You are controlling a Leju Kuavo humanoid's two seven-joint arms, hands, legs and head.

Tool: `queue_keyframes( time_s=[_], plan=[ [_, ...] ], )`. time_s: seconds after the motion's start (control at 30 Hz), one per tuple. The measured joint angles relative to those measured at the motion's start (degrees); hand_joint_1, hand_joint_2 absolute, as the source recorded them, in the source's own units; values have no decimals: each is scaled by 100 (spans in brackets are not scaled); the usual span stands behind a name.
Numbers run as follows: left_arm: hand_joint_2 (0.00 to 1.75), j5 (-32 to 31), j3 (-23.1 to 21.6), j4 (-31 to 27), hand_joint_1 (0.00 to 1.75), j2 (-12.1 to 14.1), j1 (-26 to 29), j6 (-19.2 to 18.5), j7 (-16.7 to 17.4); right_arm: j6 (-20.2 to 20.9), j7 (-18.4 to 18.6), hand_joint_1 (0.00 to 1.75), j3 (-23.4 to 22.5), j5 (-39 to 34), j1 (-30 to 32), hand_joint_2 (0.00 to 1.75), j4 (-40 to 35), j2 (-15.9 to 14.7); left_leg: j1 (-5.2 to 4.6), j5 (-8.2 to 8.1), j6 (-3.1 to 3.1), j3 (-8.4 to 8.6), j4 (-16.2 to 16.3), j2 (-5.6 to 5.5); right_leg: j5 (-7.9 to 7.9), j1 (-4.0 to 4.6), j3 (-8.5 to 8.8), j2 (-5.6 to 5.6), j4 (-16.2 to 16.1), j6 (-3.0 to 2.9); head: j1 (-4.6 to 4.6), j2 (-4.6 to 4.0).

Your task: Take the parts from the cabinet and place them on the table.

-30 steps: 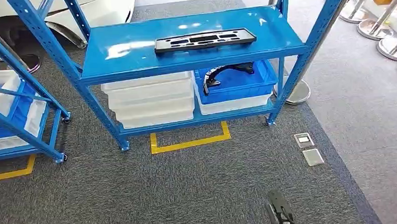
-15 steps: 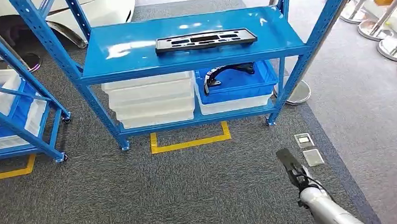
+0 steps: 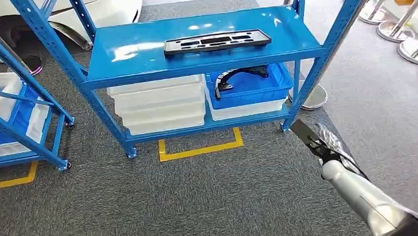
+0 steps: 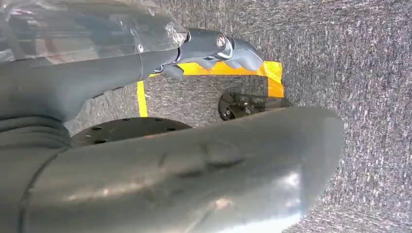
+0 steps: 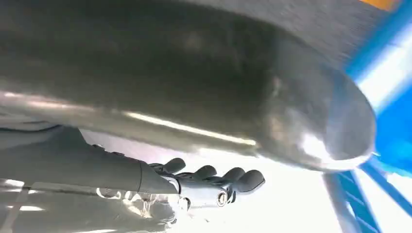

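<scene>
Flat part: you see the long black plate [image 3: 217, 42] lying flat on the top shelf of the blue rack [image 3: 142, 57], near the front edge, so I judge a hand can reach it without going deep.
Curved part: the black curved piece [image 3: 237, 75] sits in the blue bin [image 3: 271, 84] on the lower shelf; the top shelf covers it partly, so I think it is harder to take.
White bins: they [image 3: 159, 106] are stacked on the lower shelf, just beside the blue bin.
Floor marks: yellow tape [image 3: 200, 148] lies on the carpet in front of the rack, probably to show where the rack stands.
Right hand: you see it [image 3: 315, 138] in the air at the rack's right front leg, below the shelves and apart from both parts. It holds nothing; the fingers [image 5: 233, 177] look stretched and side by side.
Left hand: it [image 4: 218, 48] hangs over the carpet, holds nothing, fingers lightly bent.
Task progress: in my judgement no part is taken yet.
</scene>
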Motion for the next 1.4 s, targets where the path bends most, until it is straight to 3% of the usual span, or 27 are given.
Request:
queue_keyframes(
  time_s=[0.13, 0.47, 0.8, 1.1, 1.4],
  plan=[
    [0, 26, -133, 15, 0, 0, -10, 39, 35, 264, 81, 0, 115, 552, -361, 0, -253, -2, 0, 2, 3, -4, 2, -3, 0, 1, -1, -2, 1, 0, 18, 0],
    [0, 44, -463, 79, 0, 0, -67, 68, 114, 1394, 315, 0, 509, 1975, -1229, 0, -1138, -15, -1, 6, 10, -10, 6, -4, 4, 2, -11, -2, 4, 6, 7, 0],
    [0, 39, -629, 87, 0, -4, -83, 94, 190, 2443, 339, 0, 972, 3529, -1722, 0, -2139, 92, -2, 9, 14, -18, 10, -9, 4, 2, -15, -3, 5, 7, 20, 0],
    [0, 85, -721, 87, 0, -28, -97, 72, 319, 3064, 190, 0, 1213, 4316, -1972, 0, -2408, 247, -2, 11, 17, -31, 13, -10, 6, 2, -24, -4, 5, 9, 15, 0],
    [0, 135, -762, 92, 0, -35, -97, 15, 503, 3211, 111, 0, 1381, 4401, -2061, 0, -2424, 282, -3, 11, 18, -32, 16, -10, 6, 2, -25, -3, 5, 10, 15, 0]
  ],
)
